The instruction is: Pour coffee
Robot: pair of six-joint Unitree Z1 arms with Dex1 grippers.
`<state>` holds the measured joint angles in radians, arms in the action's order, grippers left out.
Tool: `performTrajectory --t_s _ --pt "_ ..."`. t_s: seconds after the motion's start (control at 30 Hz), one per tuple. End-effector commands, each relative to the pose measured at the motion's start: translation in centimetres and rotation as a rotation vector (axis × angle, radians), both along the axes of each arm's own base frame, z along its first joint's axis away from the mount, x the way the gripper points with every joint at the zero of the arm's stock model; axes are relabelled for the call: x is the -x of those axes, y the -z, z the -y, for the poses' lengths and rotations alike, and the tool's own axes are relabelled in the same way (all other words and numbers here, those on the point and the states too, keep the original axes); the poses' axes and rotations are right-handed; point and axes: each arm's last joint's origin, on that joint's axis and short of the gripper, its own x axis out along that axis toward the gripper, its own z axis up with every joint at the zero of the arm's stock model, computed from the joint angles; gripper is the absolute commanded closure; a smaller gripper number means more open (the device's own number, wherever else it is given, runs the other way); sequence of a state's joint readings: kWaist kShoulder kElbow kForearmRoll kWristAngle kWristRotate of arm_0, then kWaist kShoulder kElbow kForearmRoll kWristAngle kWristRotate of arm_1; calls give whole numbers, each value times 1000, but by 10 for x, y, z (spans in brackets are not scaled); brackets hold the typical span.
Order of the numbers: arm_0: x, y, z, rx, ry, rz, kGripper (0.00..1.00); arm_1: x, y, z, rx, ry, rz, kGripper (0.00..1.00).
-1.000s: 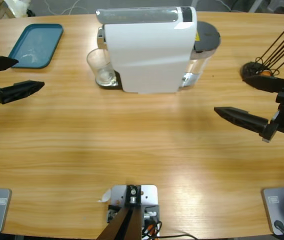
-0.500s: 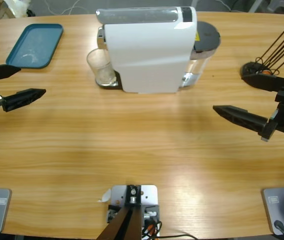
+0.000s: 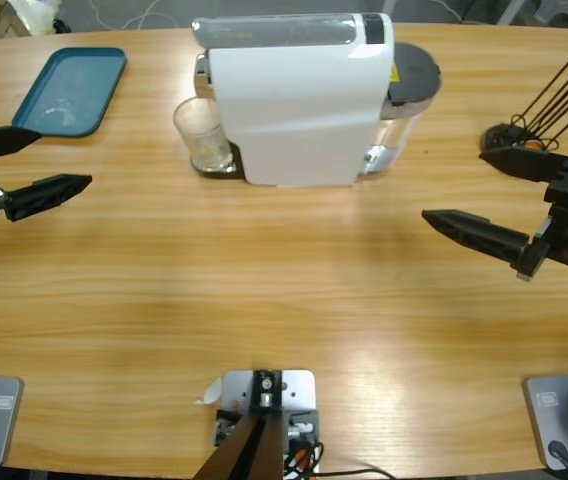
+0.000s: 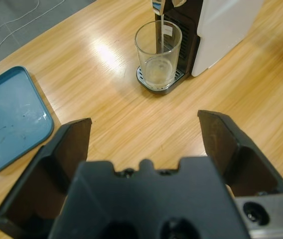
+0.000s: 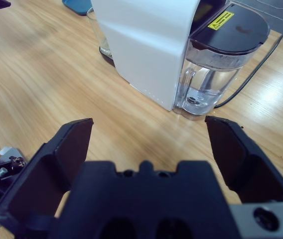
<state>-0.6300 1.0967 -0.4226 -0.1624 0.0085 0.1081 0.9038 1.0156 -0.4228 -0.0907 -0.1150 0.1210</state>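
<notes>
- The glass (image 3: 204, 135) stands under the spout of the coffee machine (image 3: 299, 100), right against the machine's front, on its little drip plate.
- I think the glass is light but hard and smooth, so it could slip, and it would break if I squeezed too hard or knocked it over.
- I would take it around the middle of its side wall, one finger on each side, and keep it straight up.
- The coffee (image 4: 157, 69) is only a thin, pale layer at the bottom of the glass, so I think it will not slosh out easily.
- My left tool (image 3: 24, 165) hangs over the surface (image 3: 264, 290), well away from the machine on the glass side; it is spread wide and holds nothing.
- My right tool (image 3: 489, 195) is on the other side of the machine, also spread wide and holding nothing.
- A blue tray (image 3: 72, 90) lies further out from the machine than the glass.
- From above, the machine hides its own spout and part of the glass.
- In the right wrist view the machine covers nearly all of the glass.
- I cannot tell if a thin stream is falling into the glass or if it is only a shine.
</notes>
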Motion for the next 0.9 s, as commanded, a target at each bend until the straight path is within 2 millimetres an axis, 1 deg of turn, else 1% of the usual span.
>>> performTrajectory --t_s 0.03,0.3,0.9 --pt "4 9 -2 -7 11 -11 87 2 12 0 34 -12 -41 0" --pt "5 3 -4 9 9 36 96 2 12 2 33 -9 -43 0" --pt "1 8 0 -8 15 9 101 1 13 0 40 -12 -50 0"
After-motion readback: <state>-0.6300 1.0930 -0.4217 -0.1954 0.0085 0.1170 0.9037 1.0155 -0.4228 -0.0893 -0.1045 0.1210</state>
